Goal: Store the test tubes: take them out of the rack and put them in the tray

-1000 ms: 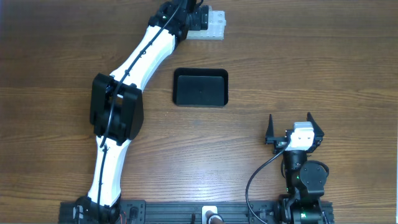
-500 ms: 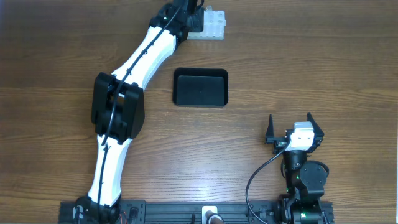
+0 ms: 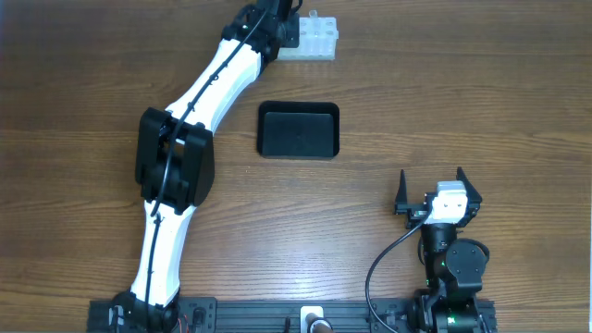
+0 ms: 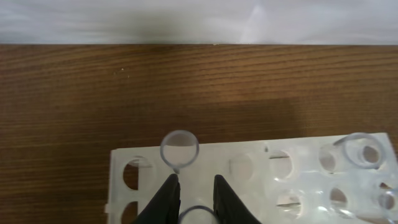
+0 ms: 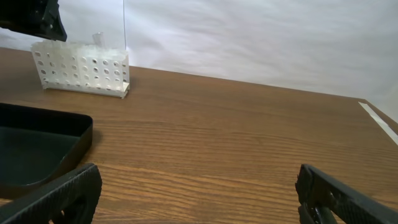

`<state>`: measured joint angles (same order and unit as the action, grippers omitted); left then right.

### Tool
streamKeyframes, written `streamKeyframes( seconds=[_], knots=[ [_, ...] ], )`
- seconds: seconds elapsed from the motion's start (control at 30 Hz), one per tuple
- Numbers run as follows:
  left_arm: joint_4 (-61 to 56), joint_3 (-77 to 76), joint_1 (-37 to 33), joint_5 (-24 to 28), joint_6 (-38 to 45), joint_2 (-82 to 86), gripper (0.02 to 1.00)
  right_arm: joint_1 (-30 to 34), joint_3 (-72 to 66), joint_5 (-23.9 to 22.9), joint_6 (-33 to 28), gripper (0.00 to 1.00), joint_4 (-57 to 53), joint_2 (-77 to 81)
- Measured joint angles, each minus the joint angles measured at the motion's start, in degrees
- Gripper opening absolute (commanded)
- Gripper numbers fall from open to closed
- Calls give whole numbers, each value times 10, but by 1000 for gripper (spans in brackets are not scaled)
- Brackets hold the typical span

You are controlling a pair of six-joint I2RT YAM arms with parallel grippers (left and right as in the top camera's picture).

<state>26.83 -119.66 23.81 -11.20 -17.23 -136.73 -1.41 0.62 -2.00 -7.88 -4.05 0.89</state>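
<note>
The white test-tube rack point(image 3: 313, 39) stands at the table's far edge, and also shows in the right wrist view point(image 5: 81, 71). My left gripper point(image 3: 282, 23) is right over it. In the left wrist view its two dark fingers point(image 4: 166, 198) hug the rim of a clear test tube point(image 4: 198, 214) standing in the rack point(image 4: 249, 171); the gripper point(image 4: 196, 186) is shut on that tube. Two more tubes point(image 4: 179, 149) point(image 4: 364, 151) stand in other holes. The black tray point(image 3: 298, 130) lies mid-table with nothing in it. My right gripper point(image 3: 435, 196) sits open near its base, far from both.
Bare wooden tabletop lies between the tray and the rack and all around my right gripper. A white wall or backdrop point(image 5: 249, 37) rises just behind the rack. In the right wrist view the tray's corner point(image 5: 56, 134) lies off to one side.
My left gripper has shifted slightly left over the rack, uncovering more of the rack's top and a tube rim. The right arm has not moved.
</note>
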Motion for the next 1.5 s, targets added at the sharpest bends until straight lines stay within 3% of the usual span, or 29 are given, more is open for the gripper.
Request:
streamKeyframes(
  seconds=[0.8, 1.2, 1.5],
  knots=[
    [12, -15, 0, 0, 1, 0, 36, 0, 0, 0, 0, 991, 0, 0],
    [16, -17, 0, 0, 1, 27, 40, 0, 0, 0, 0, 993, 0, 0],
    [99, -20, 1, 2, 1, 110, 38, 0, 0, 0, 0, 991, 0, 0]
  ],
)
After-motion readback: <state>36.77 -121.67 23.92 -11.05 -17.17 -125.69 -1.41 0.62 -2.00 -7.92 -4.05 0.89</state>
